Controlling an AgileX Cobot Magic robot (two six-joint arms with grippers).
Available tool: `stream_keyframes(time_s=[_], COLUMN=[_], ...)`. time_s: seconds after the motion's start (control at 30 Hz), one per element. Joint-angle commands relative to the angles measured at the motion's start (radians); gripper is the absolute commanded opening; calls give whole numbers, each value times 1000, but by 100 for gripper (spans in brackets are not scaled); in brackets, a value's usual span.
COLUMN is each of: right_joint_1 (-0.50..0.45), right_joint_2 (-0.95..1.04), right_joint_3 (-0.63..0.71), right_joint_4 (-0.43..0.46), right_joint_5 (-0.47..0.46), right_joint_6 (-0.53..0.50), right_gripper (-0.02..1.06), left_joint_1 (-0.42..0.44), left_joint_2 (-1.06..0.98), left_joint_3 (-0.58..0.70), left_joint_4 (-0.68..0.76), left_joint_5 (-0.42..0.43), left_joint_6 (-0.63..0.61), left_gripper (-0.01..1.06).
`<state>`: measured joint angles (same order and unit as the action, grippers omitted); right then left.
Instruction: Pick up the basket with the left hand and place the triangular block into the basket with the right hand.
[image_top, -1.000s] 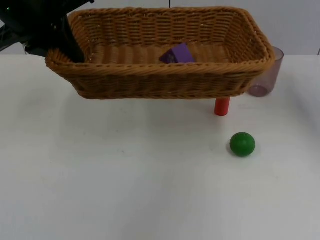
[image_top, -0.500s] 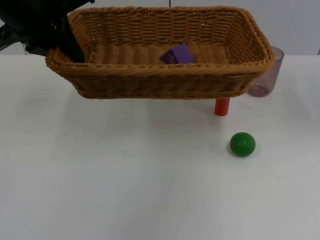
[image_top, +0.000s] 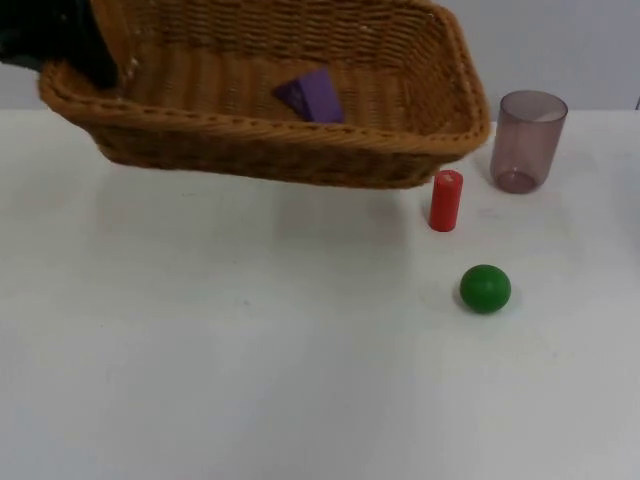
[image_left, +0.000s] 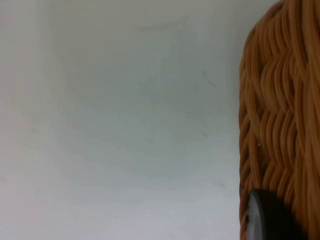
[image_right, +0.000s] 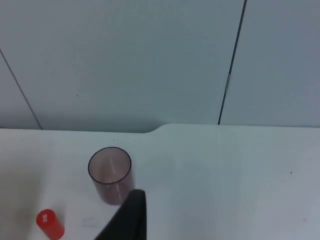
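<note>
Left gripper clamped on basket rim, far-left worktop corner; basket tilted, airborne. Triangular block inside. Right gripper: finger state unclear.

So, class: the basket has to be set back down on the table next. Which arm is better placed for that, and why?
Left. The left gripper grips the basket by its rim, holding it tilted above the table, with the purple triangular block inside. The right arm waits apart.
</note>
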<state>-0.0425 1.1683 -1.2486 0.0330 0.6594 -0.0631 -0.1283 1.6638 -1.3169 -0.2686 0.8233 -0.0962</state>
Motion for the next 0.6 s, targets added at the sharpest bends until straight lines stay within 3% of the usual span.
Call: stream_keyframes(time_s=[0.0,0.2,0.47,0.57], right_joint_1=[-5,-5,-5,-5], right_joint_2=[-10,-10,-10,-10], right_joint_3=[0,0,0,0], right_joint_4=[4,6,6,8], right_joint_5=[-5,-5,1,1], right_joint_6=[-8,-15,-21,-27], right_gripper=[104,104,104,104], left_joint_1=[-10,-10,-10,-10], left_joint_2=[-45,-41,14,32], left_joint_3=[-2,0,136,244], left_joint_4=[55,-51,-75,-158], left_joint_5=[-25,1,-98,-188], left_joint_6=[-58,-15,22,86], left_gripper=[1,1,1,1])
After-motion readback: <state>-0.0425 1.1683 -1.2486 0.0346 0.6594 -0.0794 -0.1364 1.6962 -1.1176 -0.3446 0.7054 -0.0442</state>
